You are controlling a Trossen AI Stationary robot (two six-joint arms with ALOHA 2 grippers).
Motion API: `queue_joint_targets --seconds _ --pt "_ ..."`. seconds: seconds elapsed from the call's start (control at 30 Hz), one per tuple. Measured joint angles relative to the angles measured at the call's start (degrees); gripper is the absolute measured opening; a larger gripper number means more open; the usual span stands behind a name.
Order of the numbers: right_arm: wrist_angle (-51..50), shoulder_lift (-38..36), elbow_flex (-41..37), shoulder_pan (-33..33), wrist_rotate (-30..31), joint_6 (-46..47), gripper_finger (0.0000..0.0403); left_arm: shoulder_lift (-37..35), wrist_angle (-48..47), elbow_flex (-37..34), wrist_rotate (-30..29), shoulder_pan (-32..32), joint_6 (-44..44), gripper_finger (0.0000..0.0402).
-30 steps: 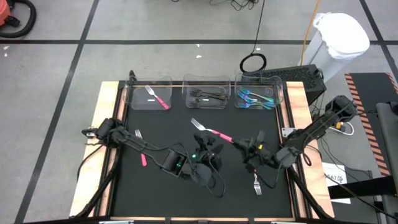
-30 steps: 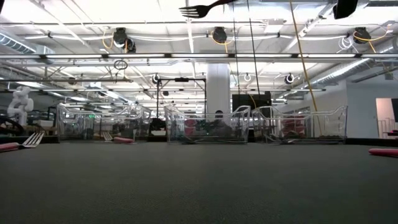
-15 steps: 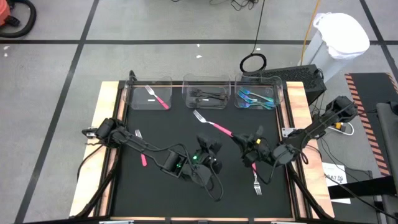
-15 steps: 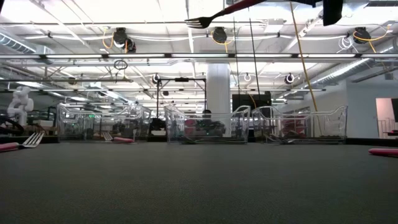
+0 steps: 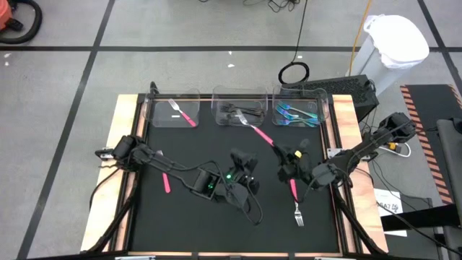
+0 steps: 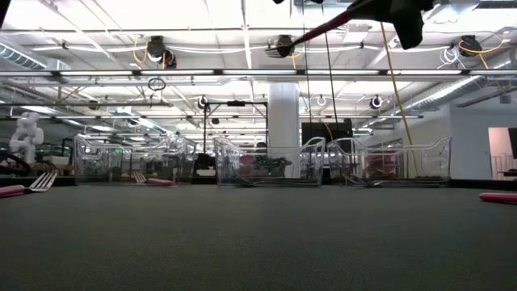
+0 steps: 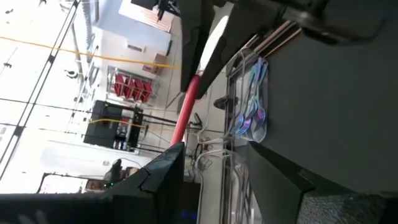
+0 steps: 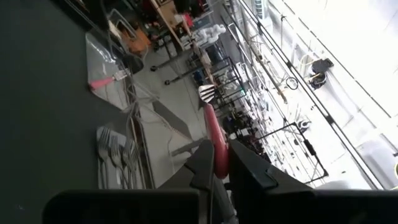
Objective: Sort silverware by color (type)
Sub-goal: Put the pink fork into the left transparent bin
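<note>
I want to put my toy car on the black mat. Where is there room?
Best is the bare black mat between the three clear bins at the back and the left arm. The front left corner, past the pink fork, is bare too. The middle is crowded: the right pincer holds a pink fork there, beside the left pincer.
</note>
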Motion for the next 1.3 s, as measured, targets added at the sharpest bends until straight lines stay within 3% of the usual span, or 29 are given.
queue_joint_targets --seconds 0.13,0.57,0.97,1.13,1.3 --pt "0.00 0.08 0.00 0.00 -0.77 2.60 0.0026 0.00 0.38 0.00 -0.02 0.69 -0.01 0.0173" --pt "-0.84 0.59 0.00 -0.17 -12.24 8.82 0.0026 0.00 0.25 0.00 1.73 1.15 0.52 0.0173" --pt "-1.13 0.83 0.00 -0.66 -12.20 9.17 0.0027 1.06 0.78 0.09 3.01 3.36 -0.86 0.0173" --pt "-1.93 0.85 0.00 -0.66 -12.21 9.11 0.0027 3.00 2.35 -0.04 2.26 4.26 3.66 0.0173" --pt "-2.84 0.85 -0.02 -0.89 -12.25 9.56 0.0027 5.37 10.35 -0.02 1.66 4.33 11.93 0.0173"
